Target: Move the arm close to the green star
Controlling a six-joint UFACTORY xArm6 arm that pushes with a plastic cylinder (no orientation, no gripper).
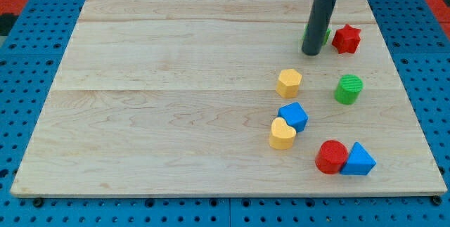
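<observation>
Down at the far right of the wooden board point(176, 100) stands my tip point(311, 53), the end of a straight dark rod with nothing that opens or shuts; it rests on the wood with nothing clamped. A green block point(326, 36) shows only as a sliver just behind the rod on each side, so its shape cannot be made out, and I cannot tell whether the rod touches it. Just to the right of that block sits the red star point(346, 39), near the board's right edge and not far from its far edge.

Nearer in the view, a yellow hexagon block point(289, 83) lies left of and below my tip, well apart from it. To its right is a green ridged cylinder point(349, 89), alone. Nearer still, a blue cube point(293, 116) touches a yellow heart-shaped block point(282, 133) at its lower left. Close to the near right corner, a red cylinder point(330, 157) touches a blue triangle block point(359, 160) on its right.

All the blocks crowd the right third of the board. The left and middle lie bare from far edge to near edge, giving wide room there. Around the board runs a blue pegboard surface point(28, 79).
</observation>
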